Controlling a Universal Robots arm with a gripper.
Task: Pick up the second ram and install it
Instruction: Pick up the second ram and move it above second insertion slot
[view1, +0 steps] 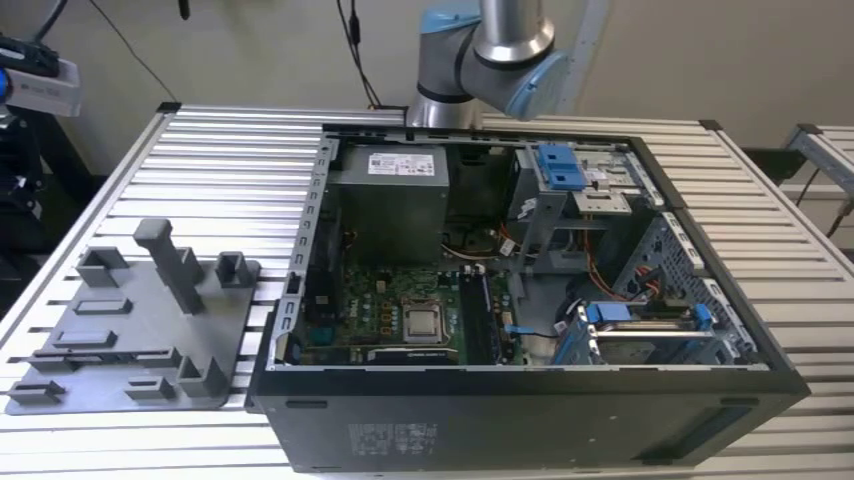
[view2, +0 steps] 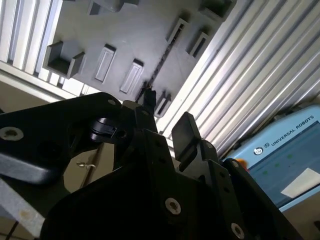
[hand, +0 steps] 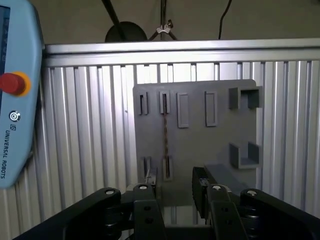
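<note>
Ribbed aluminium slats form the desk (view1: 227, 160), which carries a black, open computer case (view1: 534, 420). At the exterior view's left lies a flat, matte-grey plastic holder (view1: 134, 330) with raised blocks and narrow slots. In both wrist views the black tool (hand: 174, 175) hangs above the holder, its two blunt fingers (hand: 200, 182) parted partway and gripping nothing. The ram (hand: 165, 132), a long, thin, dark stick, stands on edge in a pair of the holder's slots below the tool. Its near end lines up with the gap between the fingers, closer to one of them.
</note>
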